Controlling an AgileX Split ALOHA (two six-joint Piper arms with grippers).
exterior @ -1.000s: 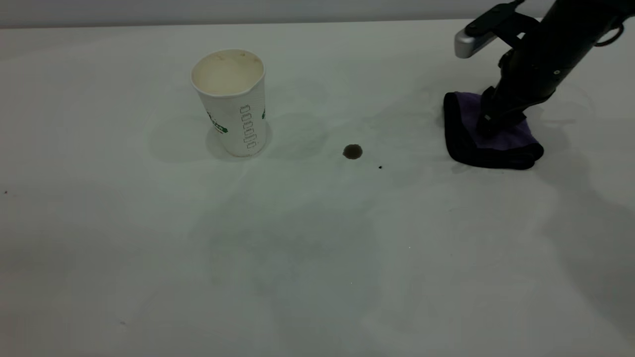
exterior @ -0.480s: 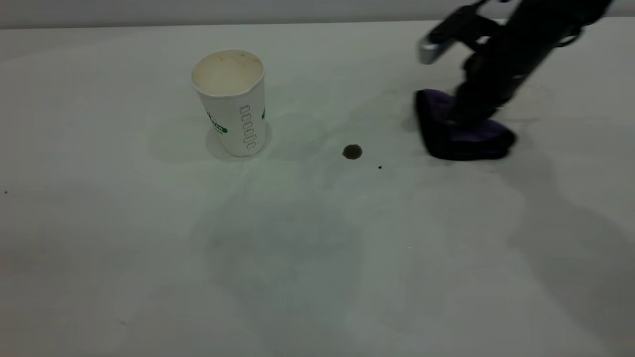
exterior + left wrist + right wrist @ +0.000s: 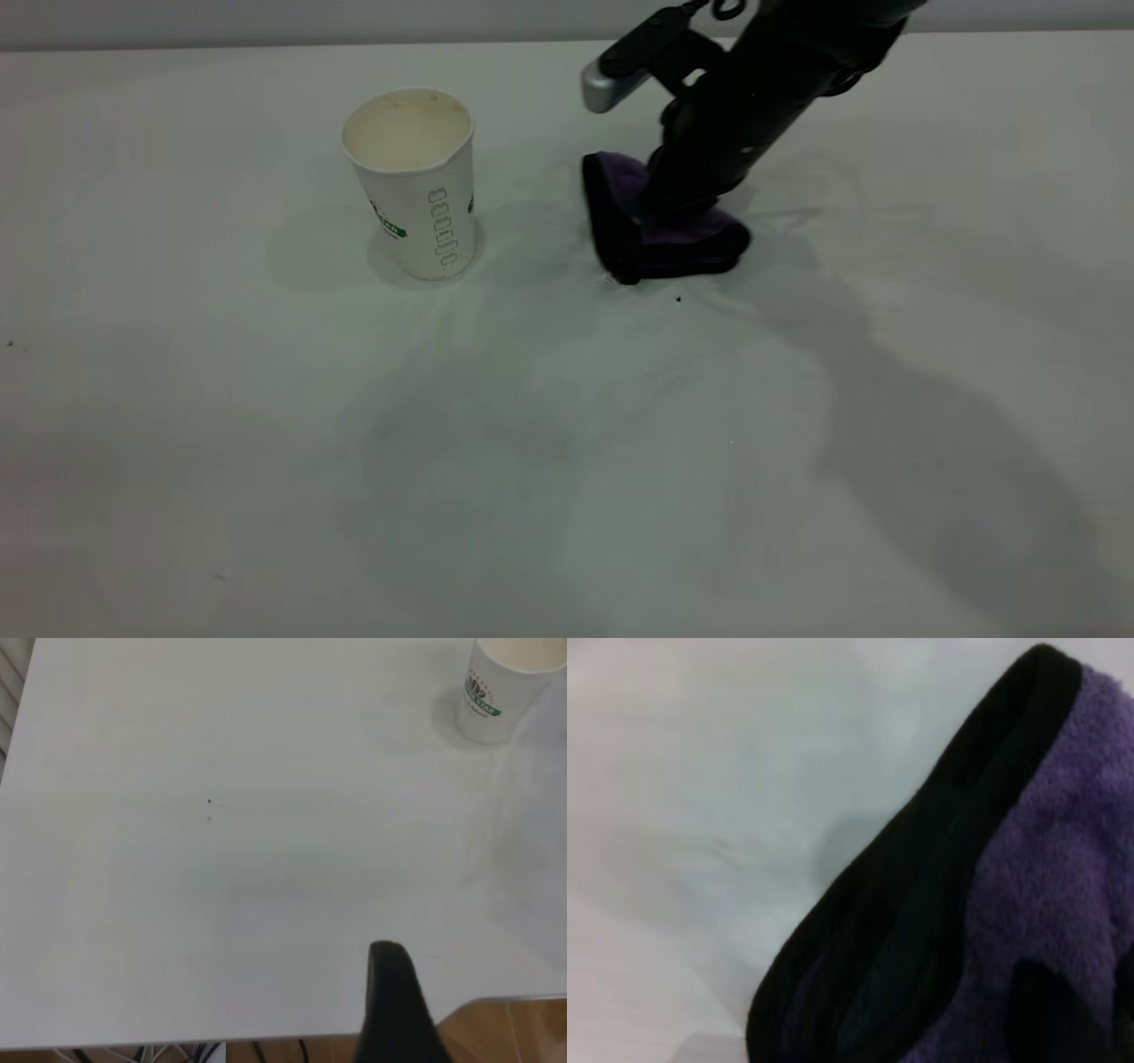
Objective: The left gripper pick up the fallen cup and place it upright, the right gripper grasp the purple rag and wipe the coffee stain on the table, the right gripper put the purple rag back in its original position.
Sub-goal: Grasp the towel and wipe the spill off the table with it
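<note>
The white paper cup (image 3: 409,182) stands upright on the white table (image 3: 266,461), mouth up; it also shows in the left wrist view (image 3: 496,682). My right gripper (image 3: 654,213) is shut on the purple rag (image 3: 673,237) and presses it onto the table to the right of the cup. In the right wrist view the rag (image 3: 1028,868) fills the right part of the frame, with one dark fingertip (image 3: 1044,1005) sunk in its plush. The coffee stain is hidden under the rag. My left gripper is out of the exterior view; only one black finger (image 3: 396,1010) shows over the table's near edge.
A tiny black speck (image 3: 679,299) lies just in front of the rag. The table edge (image 3: 266,1043) and a wooden floor (image 3: 514,1032) show in the left wrist view. Two small specks (image 3: 209,801) mark the table there.
My right gripper has dragged the purple rag leftwards across the table, from the far right to the spot where the coffee stain lay; the stain is now covered. The cup has not moved.
</note>
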